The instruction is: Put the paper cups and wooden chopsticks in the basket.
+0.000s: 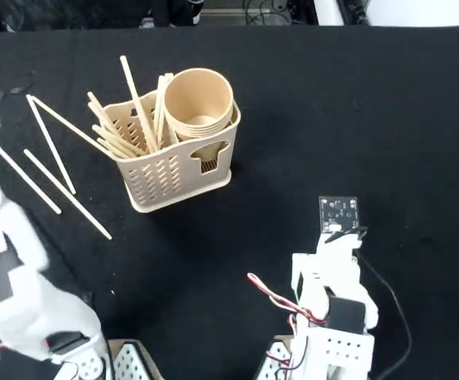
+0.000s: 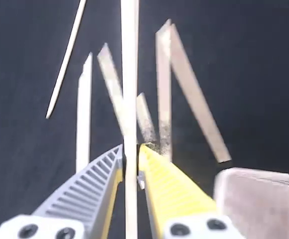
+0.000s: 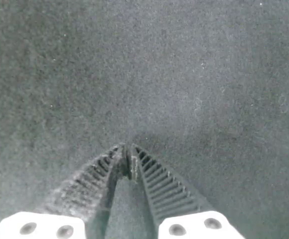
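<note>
Left claw (image 2: 131, 153) clenched on one chopstick (image 2: 130, 74); you lift it clear, tip it upright over basket (image 1: 174, 170), then release. Right claw (image 3: 128, 154) closed, empty.

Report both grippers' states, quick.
Left gripper: shut on a chopstick.
Right gripper: shut, holding nothing.

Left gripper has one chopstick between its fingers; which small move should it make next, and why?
Probably lift and carry it toward the basket. The left gripper is shut on a chopstick, the basket already holds the paper cups, and other chopsticks lie on the table.
</note>
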`<action>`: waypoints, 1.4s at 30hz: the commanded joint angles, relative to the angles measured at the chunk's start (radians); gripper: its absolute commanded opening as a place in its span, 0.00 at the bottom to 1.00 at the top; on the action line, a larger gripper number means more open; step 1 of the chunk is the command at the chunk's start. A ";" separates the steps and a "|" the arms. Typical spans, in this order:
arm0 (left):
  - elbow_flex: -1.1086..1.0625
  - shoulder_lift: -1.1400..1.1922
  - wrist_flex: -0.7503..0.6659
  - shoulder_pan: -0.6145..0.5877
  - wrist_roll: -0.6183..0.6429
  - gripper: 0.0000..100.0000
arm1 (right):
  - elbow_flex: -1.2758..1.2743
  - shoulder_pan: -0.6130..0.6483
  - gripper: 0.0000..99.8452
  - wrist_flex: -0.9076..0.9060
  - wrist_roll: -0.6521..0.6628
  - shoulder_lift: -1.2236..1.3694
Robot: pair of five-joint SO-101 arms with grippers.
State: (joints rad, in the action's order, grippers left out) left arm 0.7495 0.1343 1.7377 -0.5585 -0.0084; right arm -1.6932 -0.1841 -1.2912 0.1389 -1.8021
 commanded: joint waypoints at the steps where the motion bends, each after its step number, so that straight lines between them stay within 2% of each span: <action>1: -0.012 -0.315 -0.078 0.209 0.029 0.03 | 0.008 0.011 0.01 -0.003 -0.003 -0.067; 4: -0.068 -0.468 -0.206 0.308 0.034 0.03 | 0.008 0.011 0.01 -0.003 -0.003 -0.067; 6: -0.151 -0.554 -0.327 0.348 0.080 0.03 | 0.008 0.011 0.01 -0.003 -0.003 -0.067; 11: -0.539 -0.796 -0.655 0.401 0.153 0.03 | 0.008 0.011 0.01 -0.003 -0.003 -0.067; 14: -0.878 -0.971 -0.927 0.438 0.157 0.03 | 0.008 0.011 0.01 -0.003 -0.003 -0.067; 18: -1.337 -1.183 -1.390 0.504 0.153 0.03 | 0.008 0.011 0.01 -0.003 -0.003 -0.067; 20: -1.509 -1.263 -1.594 0.535 0.150 0.03 | 0.008 0.011 0.01 -0.003 -0.003 -0.067; 22: -1.627 -1.306 -1.728 0.579 0.149 0.03 | 0.008 0.011 0.01 -0.003 -0.003 -0.067; 25: -1.710 -1.303 -1.778 0.605 0.150 0.03 | 0.008 0.011 0.01 -0.003 -0.003 -0.067; 31: -1.810 -1.235 -1.791 0.598 0.157 0.03 | 0.008 0.011 0.01 -0.003 -0.003 -0.067; 36: -1.939 -1.211 -2.002 0.582 0.158 0.03 | 0.008 0.011 0.01 -0.003 -0.003 -0.067; 42: -1.975 -1.183 -2.015 0.582 0.158 0.03 | 0.008 0.011 0.01 -0.003 -0.003 -0.067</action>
State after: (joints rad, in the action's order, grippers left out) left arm -1.2252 -1.0595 -0.2447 0.0322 0.1373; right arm -1.6932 -0.1841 -1.2912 0.1389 -1.8021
